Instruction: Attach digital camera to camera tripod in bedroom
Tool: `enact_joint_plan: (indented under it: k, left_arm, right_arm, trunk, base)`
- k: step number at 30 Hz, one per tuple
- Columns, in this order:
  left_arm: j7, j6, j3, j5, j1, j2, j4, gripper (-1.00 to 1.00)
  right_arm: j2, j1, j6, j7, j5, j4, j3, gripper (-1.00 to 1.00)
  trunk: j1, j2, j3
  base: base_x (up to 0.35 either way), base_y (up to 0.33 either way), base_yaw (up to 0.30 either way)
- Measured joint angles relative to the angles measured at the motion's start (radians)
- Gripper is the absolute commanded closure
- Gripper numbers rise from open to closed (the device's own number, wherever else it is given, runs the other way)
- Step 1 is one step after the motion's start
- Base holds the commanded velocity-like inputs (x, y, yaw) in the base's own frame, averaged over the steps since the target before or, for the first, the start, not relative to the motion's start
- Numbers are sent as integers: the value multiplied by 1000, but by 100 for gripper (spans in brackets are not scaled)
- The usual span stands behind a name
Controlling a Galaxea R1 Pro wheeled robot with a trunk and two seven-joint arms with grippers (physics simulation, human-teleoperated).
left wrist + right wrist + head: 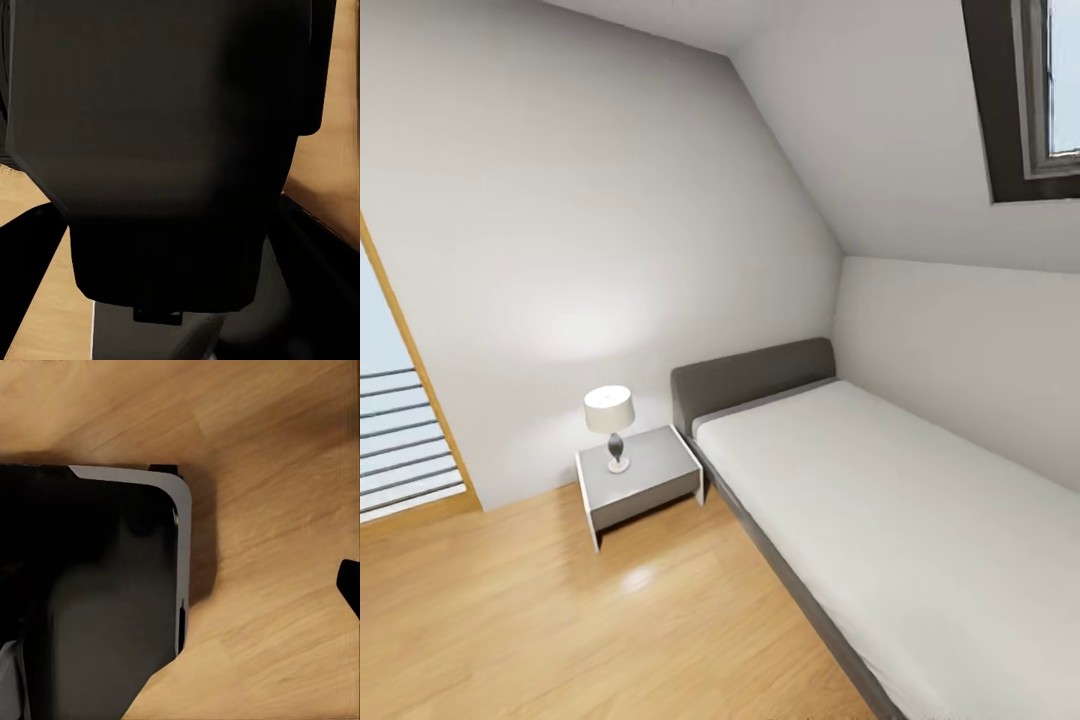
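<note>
Only bedroom (660,200), bed (880,500) lengthwise rightward.

Bed (920,520) cut by frame edge; skylight (1040,90) cropped at corner.

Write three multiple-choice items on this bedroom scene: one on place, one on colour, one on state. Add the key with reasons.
1. Where does the lamp stand?
A. on the floor
B. on the nightstand beside the bed
C. on the bed

2. What colour is the headboard?
A. grey
B. red
C. oak

3. What state is the bed in?
A. piled with boxes
B. bare white mattress, nothing on it
C. folded against the wall

Key: 1 B, the lamp's base rests on the nightstand's grey top next to the headboard. 2 A, the padded panel at the bed's head is dark grey. 3 B, the head view shows a flat white surface with nothing lying on it.
</note>
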Motion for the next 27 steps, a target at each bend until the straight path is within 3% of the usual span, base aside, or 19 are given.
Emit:
enact_joint_plan:
  k: [14, 21, 27]
  left_arm:
    - [-17, 4, -1, -11, 0, -2, 0, 100]
    - [-66, 5, -1, -12, 0, -2, 0, 100]
    - [-72, 4, 0, -10, 1, -3, 0, 100]
  right_arm:
    - [0, 0, 0, 0, -1, 0, -5, -100]
    - [1, 0, -1, 0, -2, 0, -7, -100]
    - [-1, 0, -3, -1, -2, 0, -24, -100]
  trunk:
    - [0, 0, 0]
    - [0, 0, 0]
    - [0, 0, 2]
  base:
    - [0, 0, -285]
    - [0, 0, -290]
    - [0, 0, -291]
